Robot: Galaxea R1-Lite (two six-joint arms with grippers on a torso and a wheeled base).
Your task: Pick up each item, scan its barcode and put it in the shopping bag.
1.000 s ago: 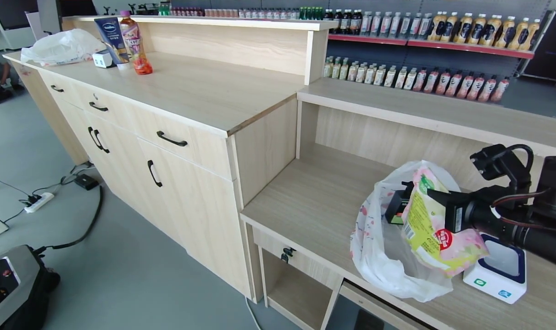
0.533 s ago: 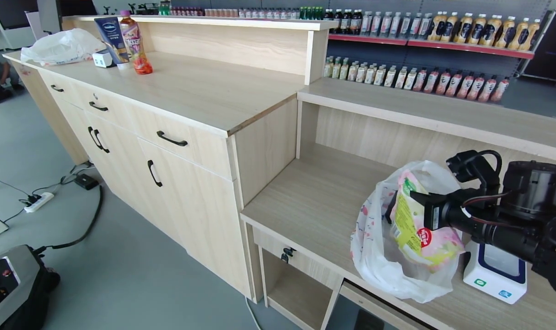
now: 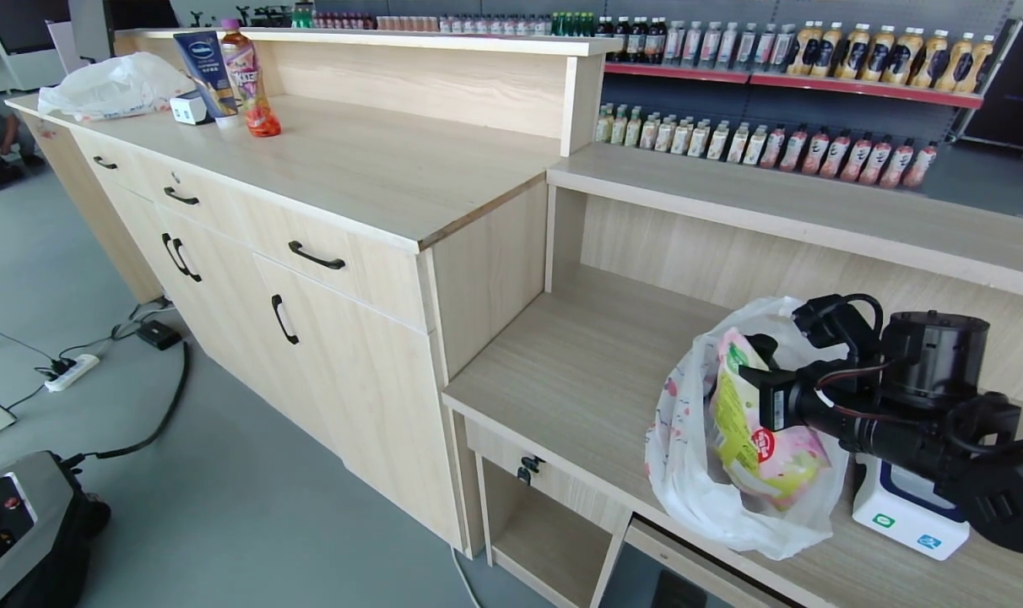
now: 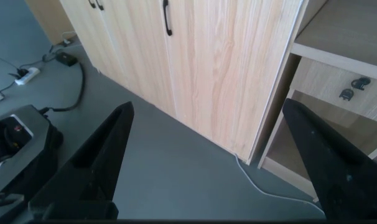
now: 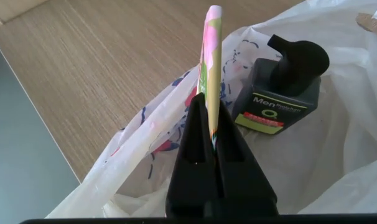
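Observation:
A white plastic shopping bag (image 3: pixel 684 460) stands open on the low wooden counter (image 3: pixel 579 363). My right gripper (image 3: pixel 758 395) is shut on a green and pink snack packet (image 3: pixel 744 431), held upright and lowered inside the bag's mouth. In the right wrist view the gripper (image 5: pixel 211 106) clamps the packet (image 5: pixel 212 56) by its edge, and a dark bottle with a black cap (image 5: pixel 282 87) lies in the bag (image 5: pixel 338 162). A white and blue scanner (image 3: pixel 900 517) sits right of the bag. My left gripper (image 4: pixel 207 162) hangs open over the grey floor beside the cabinet.
The higher counter (image 3: pixel 351 160) at the left carries a drink bottle (image 3: pixel 248 80), a blue box (image 3: pixel 203 72), a small white box (image 3: pixel 189 108) and another plastic bag (image 3: pixel 110 84). Shelves of bottles (image 3: pixel 765 143) stand behind. Cables and a power strip (image 3: pixel 71 371) lie on the floor.
My right gripper has moved left and down with the snack packet, from above the scanner side into the bag's mouth. The left arm has not moved.

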